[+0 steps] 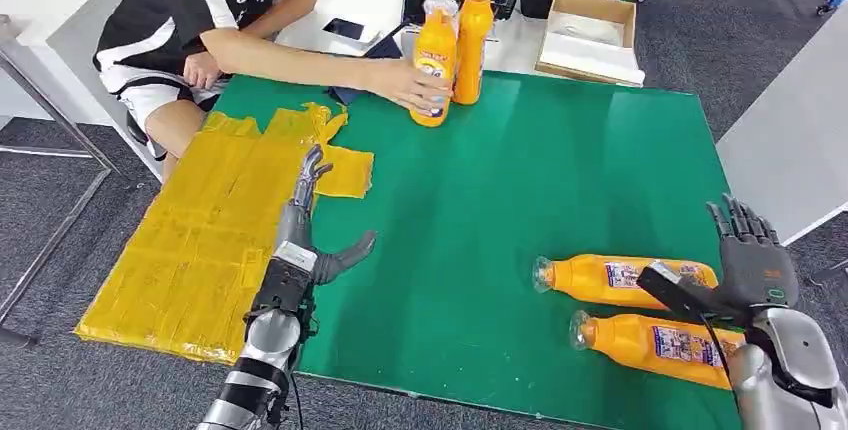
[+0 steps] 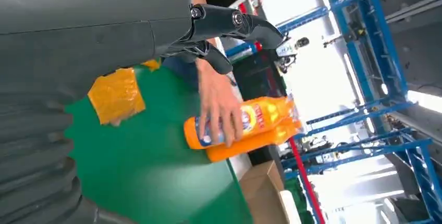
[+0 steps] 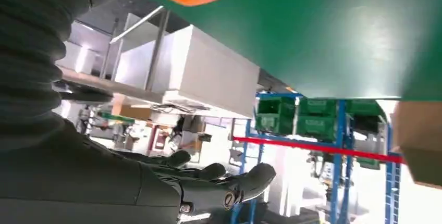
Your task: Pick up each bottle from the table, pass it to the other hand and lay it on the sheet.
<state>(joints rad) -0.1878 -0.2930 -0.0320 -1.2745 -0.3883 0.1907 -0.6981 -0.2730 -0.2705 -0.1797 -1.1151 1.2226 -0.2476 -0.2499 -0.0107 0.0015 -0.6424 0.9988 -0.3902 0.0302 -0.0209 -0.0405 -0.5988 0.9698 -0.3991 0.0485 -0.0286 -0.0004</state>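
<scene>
Yellow sheet (image 1: 200,240) at left edge of green tabletop (image 1: 500,200): bare, no bottle laid on it yet; left hand (image 1: 310,240) hovers just beside it, fingers spread, holding nothing; two upright bottles (image 1: 452,45) at the far edge, a person's hand (image 1: 405,85) on one; two lying bottles (image 1: 640,310) near right; right hand (image 1: 755,260) above them, open, empty. Judgement: no transfer done; four bottles left.

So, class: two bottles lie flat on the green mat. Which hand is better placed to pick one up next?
The right hand: it hovers open beside the lying bottles, while the left hand is over by the yellow sheet.
</scene>
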